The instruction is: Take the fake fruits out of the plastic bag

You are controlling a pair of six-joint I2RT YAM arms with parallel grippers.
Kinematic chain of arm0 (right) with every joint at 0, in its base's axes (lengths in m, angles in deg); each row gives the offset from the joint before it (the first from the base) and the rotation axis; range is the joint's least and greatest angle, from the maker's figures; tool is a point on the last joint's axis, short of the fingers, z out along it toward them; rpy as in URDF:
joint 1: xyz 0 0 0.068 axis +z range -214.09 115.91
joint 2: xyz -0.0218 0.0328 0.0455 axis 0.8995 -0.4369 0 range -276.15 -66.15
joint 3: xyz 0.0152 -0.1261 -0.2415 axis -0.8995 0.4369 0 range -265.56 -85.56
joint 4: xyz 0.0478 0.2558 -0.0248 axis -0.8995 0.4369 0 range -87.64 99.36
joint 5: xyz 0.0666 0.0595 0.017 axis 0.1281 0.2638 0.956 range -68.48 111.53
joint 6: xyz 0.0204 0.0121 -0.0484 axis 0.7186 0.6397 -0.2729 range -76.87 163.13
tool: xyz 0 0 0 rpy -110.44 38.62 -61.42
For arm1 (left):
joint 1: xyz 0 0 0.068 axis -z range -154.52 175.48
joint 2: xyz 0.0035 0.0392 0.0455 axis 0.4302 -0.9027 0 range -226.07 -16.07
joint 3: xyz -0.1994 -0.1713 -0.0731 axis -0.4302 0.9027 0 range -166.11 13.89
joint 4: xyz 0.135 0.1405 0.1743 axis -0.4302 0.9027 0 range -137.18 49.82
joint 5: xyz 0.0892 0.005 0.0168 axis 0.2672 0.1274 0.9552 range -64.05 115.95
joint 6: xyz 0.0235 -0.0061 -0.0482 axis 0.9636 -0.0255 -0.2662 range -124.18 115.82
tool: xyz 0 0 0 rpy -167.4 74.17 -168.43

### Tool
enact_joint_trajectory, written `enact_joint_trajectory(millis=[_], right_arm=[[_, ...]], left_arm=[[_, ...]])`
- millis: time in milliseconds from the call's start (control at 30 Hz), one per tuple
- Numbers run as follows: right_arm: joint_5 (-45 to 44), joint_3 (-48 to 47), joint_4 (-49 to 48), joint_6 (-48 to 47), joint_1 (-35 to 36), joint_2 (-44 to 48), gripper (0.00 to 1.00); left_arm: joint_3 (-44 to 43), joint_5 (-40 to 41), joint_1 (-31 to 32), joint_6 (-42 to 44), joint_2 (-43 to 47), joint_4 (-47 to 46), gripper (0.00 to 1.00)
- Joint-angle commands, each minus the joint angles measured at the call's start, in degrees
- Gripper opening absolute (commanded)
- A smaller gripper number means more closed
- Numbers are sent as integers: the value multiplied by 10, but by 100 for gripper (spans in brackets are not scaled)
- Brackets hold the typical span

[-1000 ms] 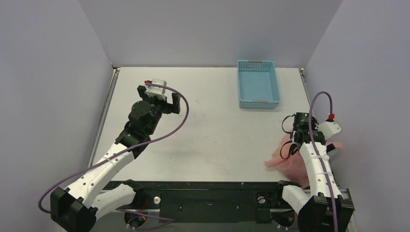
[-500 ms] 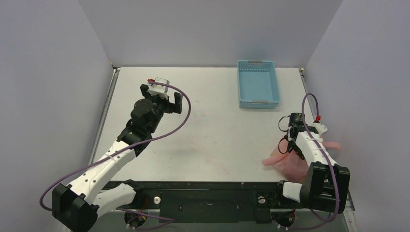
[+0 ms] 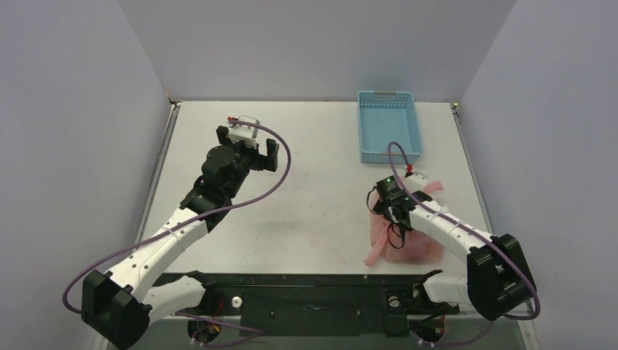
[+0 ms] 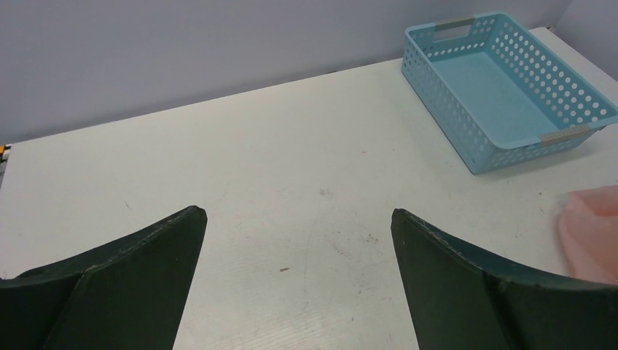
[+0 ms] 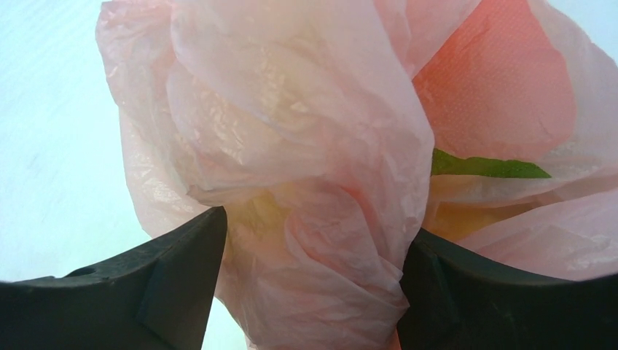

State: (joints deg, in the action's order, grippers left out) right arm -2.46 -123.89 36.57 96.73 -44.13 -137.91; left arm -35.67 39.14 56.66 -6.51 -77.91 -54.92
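The pink plastic bag [image 3: 412, 244] lies bunched on the table at the near right, one loop handle [image 3: 431, 187] trailing toward the basket. My right gripper [image 3: 394, 217] is over its left end. In the right wrist view the bag [image 5: 306, 146] fills the gap and presses both fingers; the right gripper [image 5: 313, 240] is shut on a thick bunch of it. Yellow [image 5: 255, 211] and red-orange [image 5: 503, 87] tints show through the film; a green piece is in plain sight in the bag's opening. My left gripper [image 3: 253, 152] hangs open above the left-centre table, and is seen as the left gripper [image 4: 299, 219] with nothing between its fingers.
A light-blue slotted basket [image 3: 364, 135] stands at the far right, with nothing in it; its wall [image 4: 444, 91] shows in the left wrist view, and a bag corner [image 4: 594, 230] at that view's right edge. Grey walls close in the table.
My right arm has swung left from the table's right edge toward the middle, and the bag has come along with it, about a hand's width leftward. The left arm barely moved.
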Motion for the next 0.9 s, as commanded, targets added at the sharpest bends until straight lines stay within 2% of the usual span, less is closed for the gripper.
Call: enact_joint_trajectory(millis=[0, 133, 267, 400, 600, 700, 767, 867], right_arm=[[0, -41, -34, 54, 147, -30, 71], [-3, -135, -63, 6, 267, -89, 70], [-41, -205, -67, -59, 331, -123, 70], [-21, -201, -75, -94, 322, -94, 72], [20, -121, -99, -142, 279, 41, 73], [79, -65, -118, -150, 222, 120, 72], [108, -44, -127, -156, 202, 157, 72], [120, -33, -133, -156, 198, 192, 72]], left_arm=[[-30, -14, 1, -3, -3, -6, 99], [-36, -35, 2, -6, -9, 5, 99], [-36, -52, 3, -6, -13, 4, 99], [-36, -72, 4, -5, -18, 4, 99], [-56, -127, 4, -17, -45, 17, 99], [-70, -169, 4, -28, -67, 26, 99], [-94, -183, 5, -43, -98, 52, 99], [-133, -185, 14, -104, -156, 129, 94]])
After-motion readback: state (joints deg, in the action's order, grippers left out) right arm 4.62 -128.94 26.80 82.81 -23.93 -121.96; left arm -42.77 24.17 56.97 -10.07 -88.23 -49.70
